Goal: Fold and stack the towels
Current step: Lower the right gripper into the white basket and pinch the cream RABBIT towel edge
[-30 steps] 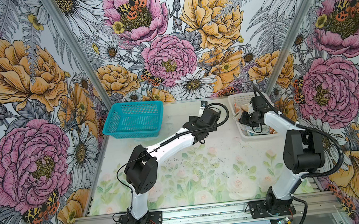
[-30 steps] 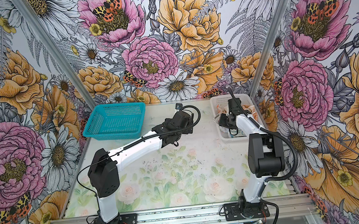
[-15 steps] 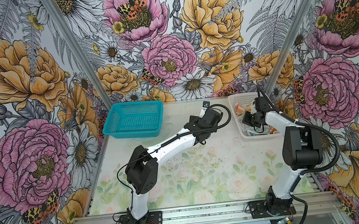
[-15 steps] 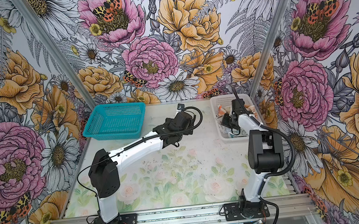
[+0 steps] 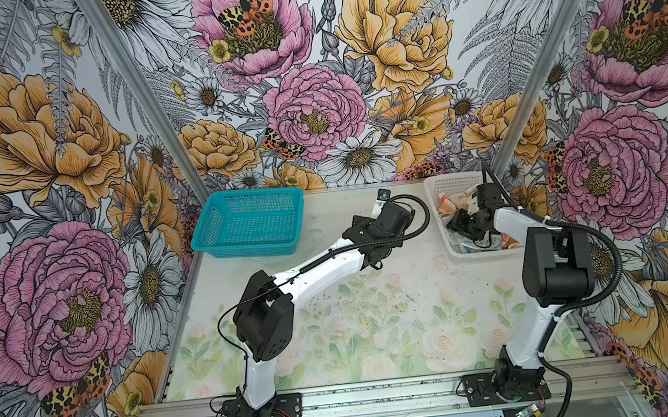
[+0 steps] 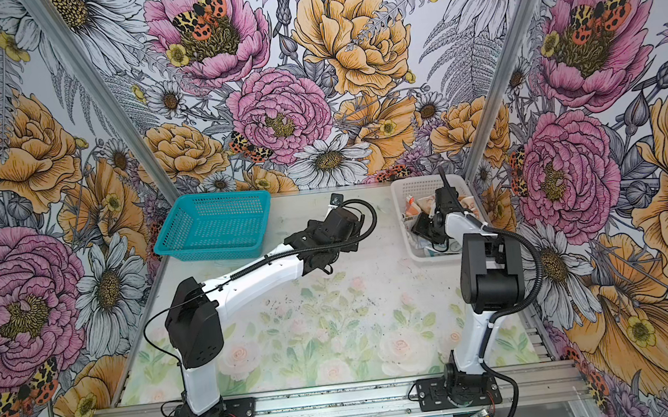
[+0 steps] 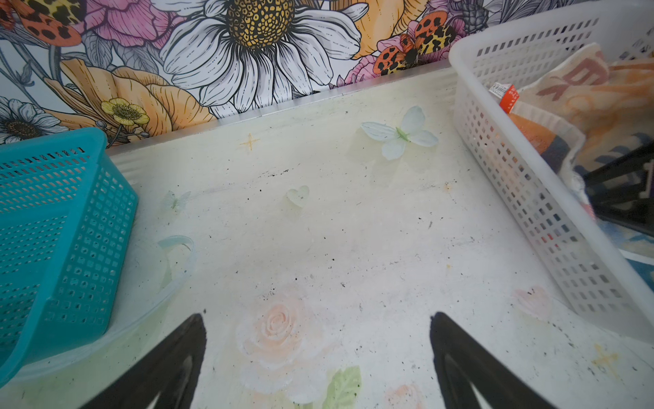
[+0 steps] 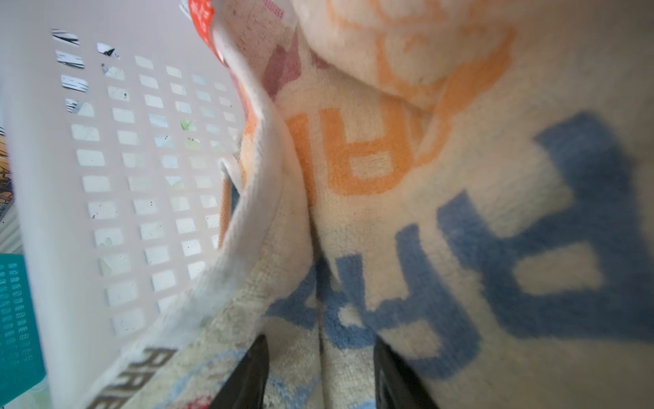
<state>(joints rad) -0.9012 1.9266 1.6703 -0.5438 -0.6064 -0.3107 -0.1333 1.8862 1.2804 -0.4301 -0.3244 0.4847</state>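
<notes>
In both top views the towels [image 5: 457,199] [image 6: 424,204] lie bunched in the white basket [image 5: 452,179] [image 6: 417,184], which stands at the back right of the tabletop [image 5: 376,318]. The right arm [image 5: 508,217] bends over that basket's rim and its black wrist dips in among the cloth. The fingertips are hidden here. The left arm [image 5: 329,260] stretches over the middle of the tabletop, well apart from the towels. The teal basket [image 5: 248,222] [image 6: 213,225] stands at the back left.

In the left wrist view the left hand [image 7: 318,315] is spread wide. Its two dark fingers [image 7: 177,354] stand far apart over bare tabletop with nothing between them. The teal basket is on one side and the white basket on the other. An orange and cream heap of towel with a small tag shows over the white rim.

In the right wrist view the right hand [image 8: 320,340] is down inside the white basket, next to its perforated wall. Its fingers [image 8: 254,371] stand partly apart, and a raised fold of the cream towel [image 8: 495,230] with blue lettering lies between them. I cannot tell whether they are pinching that fold or only straddling it. More of the same towel, with orange lettering [image 8: 354,141], is crumpled just beyond.
</notes>
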